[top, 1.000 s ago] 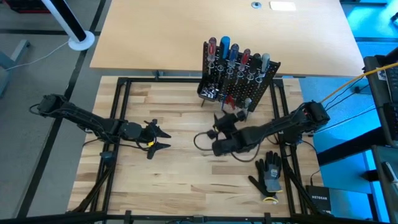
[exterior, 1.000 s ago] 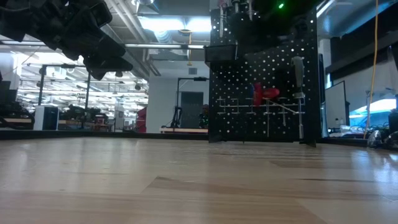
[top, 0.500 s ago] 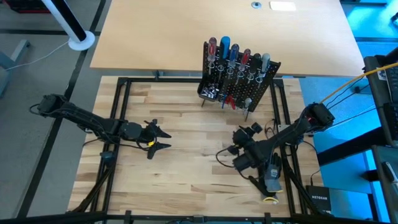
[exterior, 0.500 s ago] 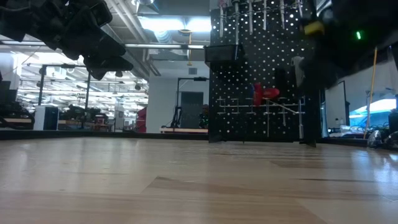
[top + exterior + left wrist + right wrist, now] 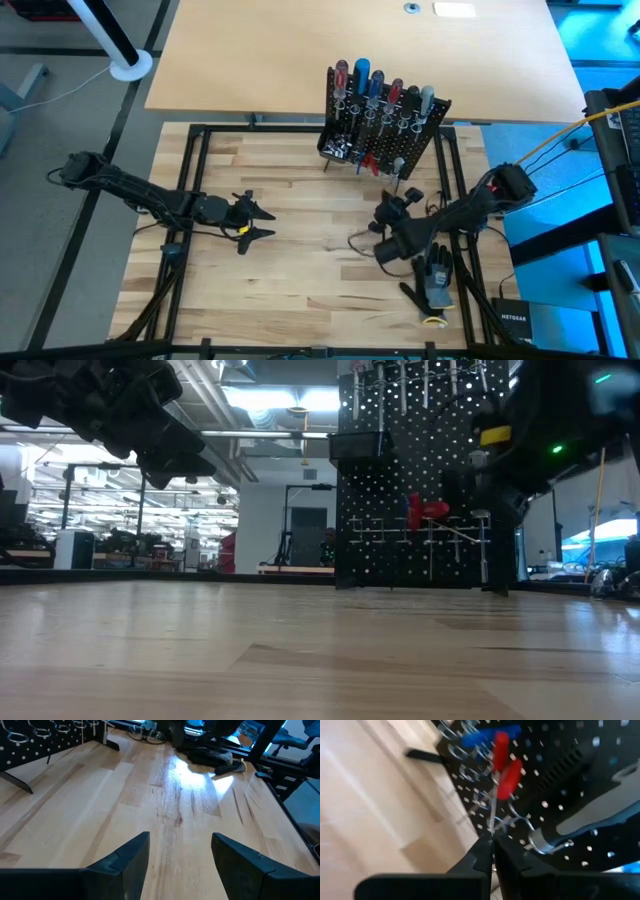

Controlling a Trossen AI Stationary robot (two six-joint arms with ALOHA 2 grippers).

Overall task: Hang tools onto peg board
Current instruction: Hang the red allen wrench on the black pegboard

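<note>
Standing near the counter's far edge, right of its middle, the peg board (image 5: pixel 385 130) carried red, blue and grey-handled tools (image 5: pixel 378 92) in its wire rings. The right pincer (image 5: pixel 390 205) hung just in front of the board with its fingers clenched together, holding nothing. The left pincer (image 5: pixel 262 223) waited released toward the counter's left edge. A work glove (image 5: pixel 434 278) lay near the right edge.

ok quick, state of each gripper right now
Left gripper: open, holding nothing, above the bare table.
Right gripper: shut, nothing seen between its fingers, in front of the peg board.
</note>
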